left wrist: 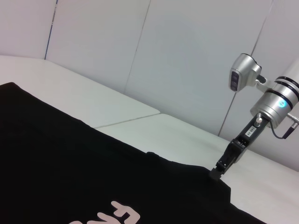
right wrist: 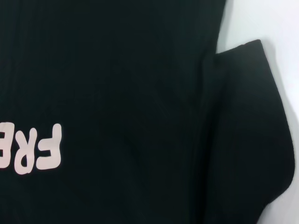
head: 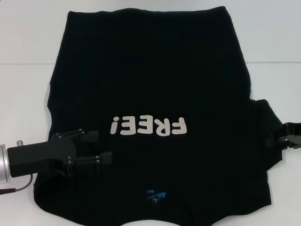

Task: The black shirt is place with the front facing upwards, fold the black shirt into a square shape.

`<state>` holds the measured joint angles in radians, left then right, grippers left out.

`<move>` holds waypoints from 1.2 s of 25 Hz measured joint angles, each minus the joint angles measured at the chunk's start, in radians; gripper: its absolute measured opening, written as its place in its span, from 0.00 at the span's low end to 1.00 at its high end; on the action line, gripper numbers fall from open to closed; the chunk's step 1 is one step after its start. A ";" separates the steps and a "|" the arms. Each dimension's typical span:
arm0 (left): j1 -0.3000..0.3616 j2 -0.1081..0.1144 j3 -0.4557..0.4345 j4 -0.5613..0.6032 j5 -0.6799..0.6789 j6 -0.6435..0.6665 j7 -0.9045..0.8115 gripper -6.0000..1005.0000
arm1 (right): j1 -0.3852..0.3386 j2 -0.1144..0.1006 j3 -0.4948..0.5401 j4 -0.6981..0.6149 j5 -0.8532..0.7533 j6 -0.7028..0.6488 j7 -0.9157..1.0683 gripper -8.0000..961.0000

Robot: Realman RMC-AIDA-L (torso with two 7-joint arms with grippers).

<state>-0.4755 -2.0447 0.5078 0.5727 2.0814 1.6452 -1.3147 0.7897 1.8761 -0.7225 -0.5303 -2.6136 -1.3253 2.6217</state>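
The black shirt [head: 150,80] lies spread front up on the white table [head: 28,94]. Its white letters "FREE!" [head: 149,126] read upside down from my head, and the small blue neck label [head: 154,196] is at the near edge. My left gripper [head: 99,147] is open, high over the shirt's near left part, with nothing between its fingers. My right gripper [head: 282,138] is at the outer edge of the right sleeve [head: 265,122]. The left wrist view shows the right gripper [left wrist: 218,170] tip-down on that sleeve's edge. The right wrist view shows the sleeve [right wrist: 247,116] and the letters [right wrist: 37,149].
Bare white table surface surrounds the shirt on the left, right and far sides, with a seam line [head: 23,64] running across it. A white panel wall [left wrist: 187,56] stands beyond the table. A thin cable [head: 14,189] trails from my left arm.
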 joint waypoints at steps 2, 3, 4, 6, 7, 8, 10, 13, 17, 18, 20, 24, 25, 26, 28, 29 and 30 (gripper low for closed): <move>0.000 0.000 0.000 0.000 -0.001 0.000 0.000 0.86 | 0.001 0.000 -0.001 0.000 0.000 0.000 0.000 0.46; 0.000 0.000 0.000 0.000 -0.001 0.001 0.000 0.86 | 0.001 0.000 -0.003 0.000 0.000 0.000 0.000 0.44; 0.000 0.000 0.000 -0.001 -0.002 0.001 0.000 0.86 | 0.001 0.000 -0.005 -0.001 0.000 0.000 0.001 0.42; 0.001 0.000 0.000 -0.001 -0.003 0.001 0.000 0.86 | 0.001 0.000 -0.012 -0.001 0.000 0.001 0.005 0.38; 0.002 0.000 0.000 -0.001 -0.003 0.001 0.000 0.86 | 0.001 0.000 -0.017 0.000 0.000 0.002 0.006 0.36; 0.002 0.000 0.000 -0.001 -0.003 0.001 0.000 0.86 | 0.001 0.000 -0.021 0.000 0.000 0.003 0.007 0.34; 0.003 0.000 0.000 -0.001 -0.002 0.001 0.000 0.86 | 0.001 0.000 -0.026 0.000 0.000 0.006 0.008 0.30; 0.003 0.003 0.000 -0.003 -0.004 0.001 0.000 0.86 | 0.001 0.000 -0.027 0.000 0.000 0.006 0.010 0.25; 0.003 0.004 0.000 -0.004 -0.005 0.001 0.000 0.86 | 0.000 -0.002 -0.028 -0.001 0.000 0.006 0.010 0.03; 0.003 0.005 0.000 -0.004 -0.005 0.002 0.000 0.86 | -0.001 -0.004 -0.026 -0.001 0.000 0.005 0.008 0.03; 0.003 0.005 -0.002 -0.005 -0.005 0.004 -0.001 0.86 | -0.005 -0.008 -0.022 -0.014 0.000 -0.001 0.007 0.03; 0.004 0.006 -0.006 -0.005 -0.006 0.005 -0.001 0.86 | -0.028 -0.012 -0.001 -0.106 0.004 -0.044 0.008 0.03; 0.006 0.006 -0.006 -0.005 -0.007 0.006 -0.001 0.86 | -0.033 -0.012 0.007 -0.128 0.005 -0.054 0.008 0.03; 0.008 0.006 -0.006 -0.005 -0.007 0.006 -0.001 0.86 | -0.036 -0.013 0.019 -0.151 0.005 -0.068 0.007 0.03; 0.010 0.006 -0.006 -0.005 -0.007 0.007 -0.002 0.86 | -0.038 -0.014 0.034 -0.188 0.008 -0.087 -0.002 0.03; 0.010 0.006 -0.006 -0.005 -0.007 0.007 -0.002 0.86 | -0.035 -0.014 0.036 -0.203 0.010 -0.091 -0.011 0.03; 0.011 0.006 -0.006 -0.005 -0.007 0.007 -0.002 0.86 | -0.030 -0.014 0.035 -0.211 0.011 -0.095 -0.019 0.03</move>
<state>-0.4648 -2.0386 0.5015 0.5675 2.0748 1.6523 -1.3162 0.7602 1.8616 -0.6875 -0.7417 -2.6028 -1.4201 2.6027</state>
